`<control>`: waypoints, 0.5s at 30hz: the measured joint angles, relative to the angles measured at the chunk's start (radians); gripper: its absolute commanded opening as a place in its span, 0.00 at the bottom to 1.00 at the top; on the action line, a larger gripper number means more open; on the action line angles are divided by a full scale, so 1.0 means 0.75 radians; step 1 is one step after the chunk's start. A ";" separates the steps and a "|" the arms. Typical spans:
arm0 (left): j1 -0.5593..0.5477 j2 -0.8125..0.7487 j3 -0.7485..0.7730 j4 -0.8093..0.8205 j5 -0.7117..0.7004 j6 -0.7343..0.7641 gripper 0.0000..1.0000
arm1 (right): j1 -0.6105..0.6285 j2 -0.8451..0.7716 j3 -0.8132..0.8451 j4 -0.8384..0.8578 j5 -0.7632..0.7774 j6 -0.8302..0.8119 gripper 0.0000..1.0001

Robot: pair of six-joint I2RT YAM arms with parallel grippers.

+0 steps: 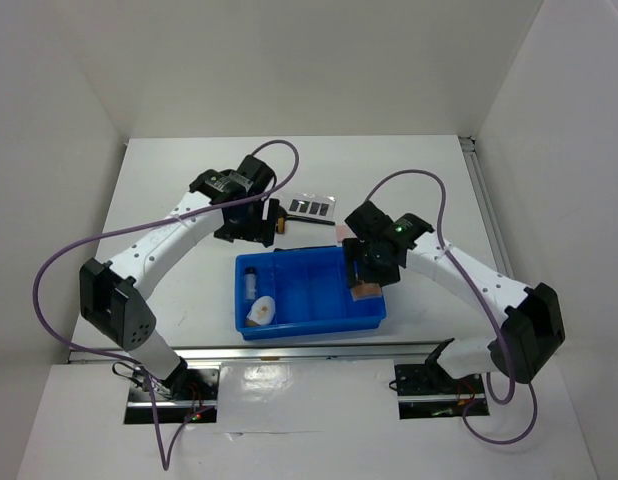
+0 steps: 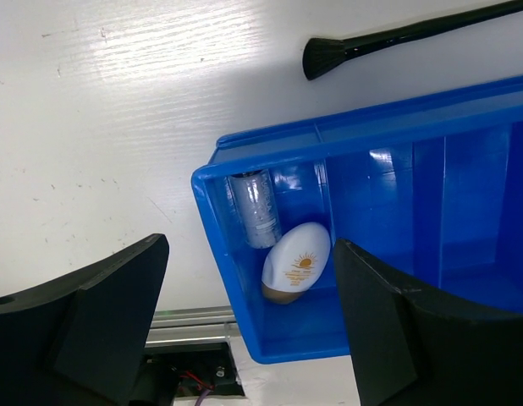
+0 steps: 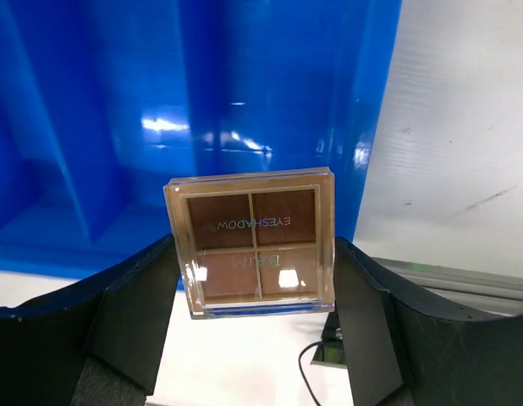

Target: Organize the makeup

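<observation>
My left gripper (image 2: pixel 250 254) hangs with fingers wide apart above the blue tray (image 2: pixel 212 173), holding nothing. In the end compartment below it I see the clear vial (image 2: pixel 255 207) lying against the white oval piece (image 2: pixel 297 262). My right gripper (image 3: pixel 253 279) is clamped on the tan eyeshadow square (image 3: pixel 251 241) over the tray's opposite end. The black brush (image 2: pixel 397 38) and clear palette (image 1: pixel 314 207) lie on the table (image 1: pixel 169 180) beyond the tray.
</observation>
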 measured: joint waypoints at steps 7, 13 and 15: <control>-0.001 -0.001 -0.032 0.010 0.001 -0.003 0.94 | 0.000 0.099 -0.005 0.036 0.033 0.012 0.74; -0.001 -0.015 -0.137 0.010 -0.015 -0.038 0.99 | 0.000 0.158 -0.005 0.041 0.054 0.019 0.89; 0.003 -0.032 -0.185 0.004 -0.014 -0.040 0.99 | 0.000 0.162 -0.004 0.041 0.057 0.019 0.89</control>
